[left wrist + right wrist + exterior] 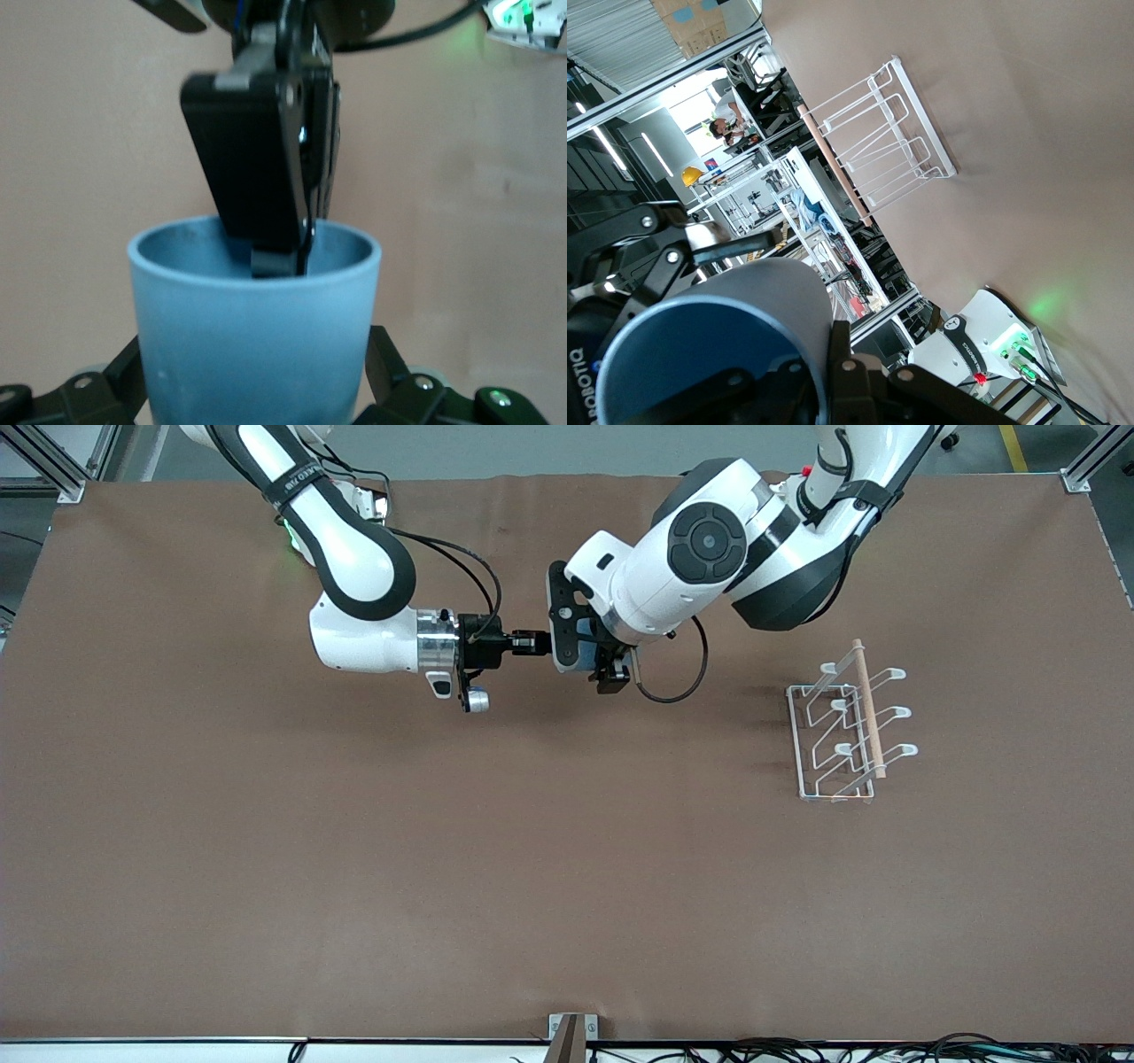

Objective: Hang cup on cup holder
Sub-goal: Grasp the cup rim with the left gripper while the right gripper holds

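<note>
Over the table's middle, the light-blue cup (pixel 580 645) lies sideways in the air between both hands. My right gripper (pixel 540 643) is shut on its rim, one finger inside the mouth and one outside (pixel 849 354). The left wrist view shows that pinch (pixel 282 252) on the cup (pixel 257 336). My left gripper (pixel 586 662) is open around the cup's body, with a finger (pixel 385 359) on each side. The white wire cup holder (pixel 846 726) stands on the table toward the left arm's end, apart from both hands, with bare prongs.
A brown cover (pixel 443 868) spans the table. A small metal bracket (pixel 572 1035) and cables sit at the edge nearest the front camera. The cup holder (pixel 877 142) also shows in the right wrist view.
</note>
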{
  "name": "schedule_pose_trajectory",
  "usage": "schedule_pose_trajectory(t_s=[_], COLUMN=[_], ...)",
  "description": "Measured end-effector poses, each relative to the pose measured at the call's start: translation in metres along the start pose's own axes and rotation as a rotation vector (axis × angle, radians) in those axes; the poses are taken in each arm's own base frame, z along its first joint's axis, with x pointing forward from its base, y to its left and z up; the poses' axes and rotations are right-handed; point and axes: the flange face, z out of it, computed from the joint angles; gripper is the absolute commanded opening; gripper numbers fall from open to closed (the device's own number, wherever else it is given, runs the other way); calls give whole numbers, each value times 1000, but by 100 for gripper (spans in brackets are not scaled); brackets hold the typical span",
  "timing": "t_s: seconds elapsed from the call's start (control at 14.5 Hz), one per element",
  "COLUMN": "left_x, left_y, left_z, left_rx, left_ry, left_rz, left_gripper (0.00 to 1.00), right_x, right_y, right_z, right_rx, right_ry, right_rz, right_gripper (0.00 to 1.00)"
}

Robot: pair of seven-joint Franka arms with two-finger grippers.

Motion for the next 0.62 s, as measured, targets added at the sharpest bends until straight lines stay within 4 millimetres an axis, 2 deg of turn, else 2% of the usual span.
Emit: schedule_pose_trajectory(t_s=[0.07,0.14,0.34,0.41,0.62], left_x=[-2,-3,-4,-4,-4], left_y=[0,-1,-2,-2,-2], left_z=[0,0,0,0,0], left_rx=[-4,-7,-6,-4,-3], left_ry=[-7,-10,-15,-13,-14], left_rz=[2,4,6,9,10], left_gripper=[86,64,26,22,18], right_x=[0,0,0,0,0], right_y=[0,0,0,0,0], right_z=[0,0,0,0,0], right_rx=[0,0,0,2,3], right_ry=[0,0,-1,-1,0], right_rz=[0,0,0,4,5], right_gripper=[1,1,1,1,2])
